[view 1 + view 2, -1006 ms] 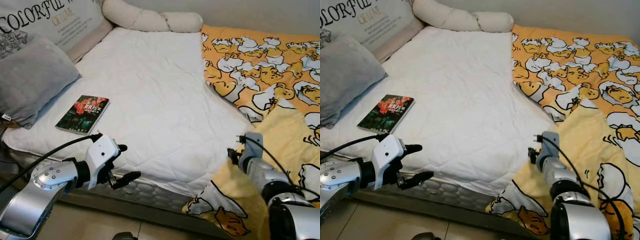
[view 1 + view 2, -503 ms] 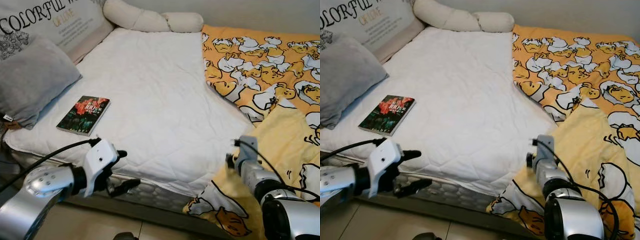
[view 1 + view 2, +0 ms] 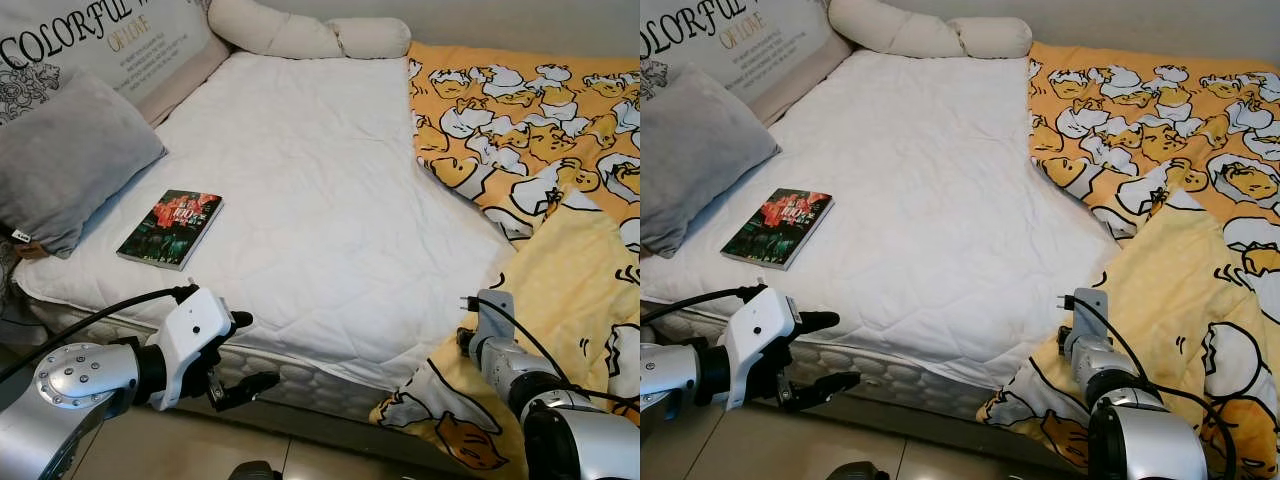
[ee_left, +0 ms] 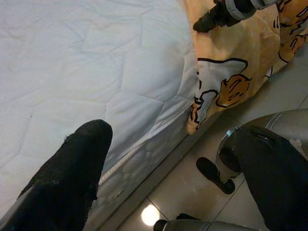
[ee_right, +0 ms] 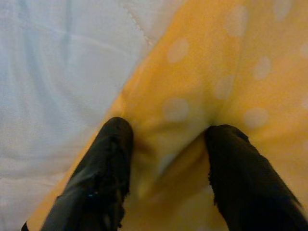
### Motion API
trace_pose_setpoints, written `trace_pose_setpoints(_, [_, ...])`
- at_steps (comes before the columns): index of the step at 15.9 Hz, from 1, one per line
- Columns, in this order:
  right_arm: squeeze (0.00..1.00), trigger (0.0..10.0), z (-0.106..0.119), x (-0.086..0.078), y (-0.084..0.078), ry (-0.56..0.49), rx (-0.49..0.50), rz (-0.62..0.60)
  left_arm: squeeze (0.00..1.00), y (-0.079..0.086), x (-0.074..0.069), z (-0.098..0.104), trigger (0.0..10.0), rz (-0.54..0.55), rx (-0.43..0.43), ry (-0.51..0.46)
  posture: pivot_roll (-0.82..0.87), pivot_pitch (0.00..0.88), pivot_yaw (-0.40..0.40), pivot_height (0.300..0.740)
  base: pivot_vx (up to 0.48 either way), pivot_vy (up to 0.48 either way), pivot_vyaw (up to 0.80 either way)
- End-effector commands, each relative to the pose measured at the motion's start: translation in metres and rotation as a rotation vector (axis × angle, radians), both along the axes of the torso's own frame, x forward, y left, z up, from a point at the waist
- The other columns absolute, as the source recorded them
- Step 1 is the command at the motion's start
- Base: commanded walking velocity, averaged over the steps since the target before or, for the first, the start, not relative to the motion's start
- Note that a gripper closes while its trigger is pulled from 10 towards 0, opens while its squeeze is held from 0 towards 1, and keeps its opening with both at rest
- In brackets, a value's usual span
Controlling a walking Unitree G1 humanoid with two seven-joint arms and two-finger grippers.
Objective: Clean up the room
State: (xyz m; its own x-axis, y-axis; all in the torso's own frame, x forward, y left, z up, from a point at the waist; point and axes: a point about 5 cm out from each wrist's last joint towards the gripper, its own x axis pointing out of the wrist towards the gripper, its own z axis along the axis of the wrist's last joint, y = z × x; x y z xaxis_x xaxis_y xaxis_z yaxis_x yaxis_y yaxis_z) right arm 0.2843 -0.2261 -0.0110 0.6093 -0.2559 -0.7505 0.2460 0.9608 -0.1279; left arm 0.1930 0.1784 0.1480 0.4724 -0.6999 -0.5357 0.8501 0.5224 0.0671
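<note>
Right end effector (image 5: 163,159) presses into the yellow duck-print blanket (image 3: 560,130) at the foot corner of the bed, its two black fingers (image 5: 103,168) spread to either side of a raised fold of the cloth; it looks to be closing on that fold, though whether it has a firm pinch I cannot tell. The blanket lies bunched along the robot's right side of the white quilted mattress (image 3: 320,190), its long run stretching away from the end effector toward the far end of the bed, with one corner hanging over the near edge toward the floor. So the right arm is the nearer one, and any spreading pull would go leftward across the bare mattress. Left end effector (image 3: 238,352) hangs released at the mattress's near edge, fingers apart and holding nothing, just below a dark paperback book (image 3: 170,228) lying flat near a grey pillow (image 3: 70,160). The right fingertips are hidden behind the wrist in the head views.
</note>
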Motion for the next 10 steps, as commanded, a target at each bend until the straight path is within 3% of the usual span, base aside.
trace_pose_setpoints(1, [0.0,0.0,-0.0062,-0.0067,0.0012,0.029,0.025,-0.016,0.16,0.0008,-0.0013,0.0029,10.0,-0.001,0.006,-0.001,0.23,0.063,0.039,0.74,0.0,0.0,0.0])
trace_pose_setpoints(10, [0.0,0.0,-0.0039,-0.0043,0.0,0.006,0.067,-0.013,0.16,0.0005,0.0031,0.0046,10.0,-0.007,0.014,0.0,0.23,0.041,0.045,0.74,0.0,0.0,0.0])
